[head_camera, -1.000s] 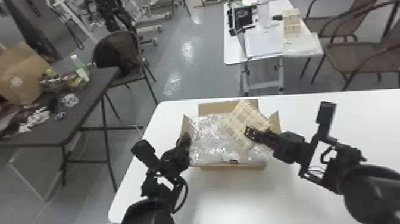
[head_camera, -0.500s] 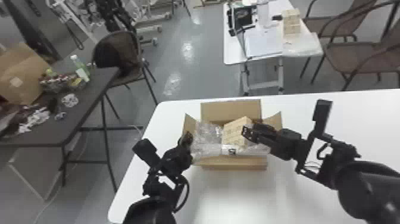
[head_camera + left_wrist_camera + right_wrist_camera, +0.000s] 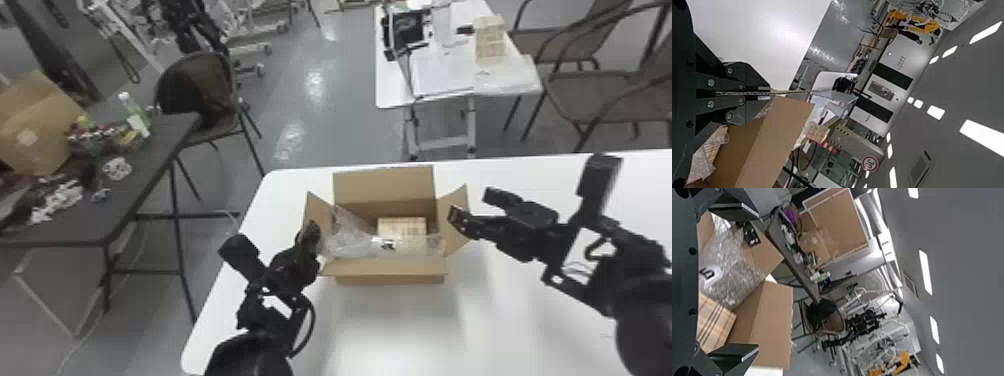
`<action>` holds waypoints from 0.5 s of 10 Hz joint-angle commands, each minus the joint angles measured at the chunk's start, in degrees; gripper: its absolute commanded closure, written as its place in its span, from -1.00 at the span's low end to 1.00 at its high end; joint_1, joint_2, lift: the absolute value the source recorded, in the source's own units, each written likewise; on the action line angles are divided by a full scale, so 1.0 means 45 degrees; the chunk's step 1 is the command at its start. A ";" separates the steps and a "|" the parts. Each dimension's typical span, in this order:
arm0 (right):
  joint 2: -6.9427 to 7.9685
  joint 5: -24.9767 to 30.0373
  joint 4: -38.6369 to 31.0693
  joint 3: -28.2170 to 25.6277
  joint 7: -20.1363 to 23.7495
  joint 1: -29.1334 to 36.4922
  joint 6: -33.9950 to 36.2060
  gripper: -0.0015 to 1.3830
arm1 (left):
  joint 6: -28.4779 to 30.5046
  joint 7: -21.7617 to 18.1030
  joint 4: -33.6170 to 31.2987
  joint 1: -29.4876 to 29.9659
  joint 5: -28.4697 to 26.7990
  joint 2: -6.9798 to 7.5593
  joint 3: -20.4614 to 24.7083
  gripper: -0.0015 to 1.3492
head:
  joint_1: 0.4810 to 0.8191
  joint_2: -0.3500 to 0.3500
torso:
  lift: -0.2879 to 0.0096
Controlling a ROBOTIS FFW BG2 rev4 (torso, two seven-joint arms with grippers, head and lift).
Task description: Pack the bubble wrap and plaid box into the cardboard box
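The cardboard box (image 3: 390,278) stands on the white table with its flaps up. Inside it lies the plaid box (image 3: 402,226), with bubble wrap (image 3: 350,239) to its left and in front of it. My left gripper (image 3: 314,231) is at the left flap; in the left wrist view the left gripper (image 3: 766,93) is shut on that thin flap edge. Just right of the right flap is my right gripper (image 3: 471,205). In the right wrist view the right gripper (image 3: 756,281) is open, and beyond its fingers are the plaid box (image 3: 714,323) and bubble wrap (image 3: 736,268).
A dark table (image 3: 150,185) with assorted items stands to the left, beside a brown chair (image 3: 197,95). Behind is another white table (image 3: 392,92) holding papers and a patterned block (image 3: 489,37). More chairs stand at the back right.
My right gripper has let go of the plaid box and moved right, opening. The plaid box, earlier tilted over the bubble wrap, sits lower in the cardboard box. My left arm has barely moved.
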 commanded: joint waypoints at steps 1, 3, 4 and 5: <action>-0.0116 0.1127 -0.1249 -0.1359 0.0001 0.1188 0.0000 -0.83 | -0.0026 0.0000 0.0000 0.0090 0.0048 0.0021 0.0052 0.79 | 0.27 1.00 | 0.64; -0.0370 0.1459 -0.2108 -0.2765 0.0001 0.2496 -0.0059 -0.83 | -0.0065 0.0000 -0.0020 0.0148 0.0087 0.0040 0.0091 0.79 | 0.27 0.84 | 0.64; -0.0370 0.1752 -0.2558 -0.3546 -0.0019 0.3180 -0.0235 -0.83 | -0.0065 0.0000 -0.0020 0.0148 0.0068 0.0021 0.0110 0.79 | 0.27 0.75 | 0.64; -0.0370 0.2240 -0.2948 -0.4367 -0.0019 0.3825 -0.0723 -0.82 | -0.0104 0.0000 -0.0040 0.0207 0.0068 0.0001 0.0149 0.79 | 0.27 0.70 | 0.64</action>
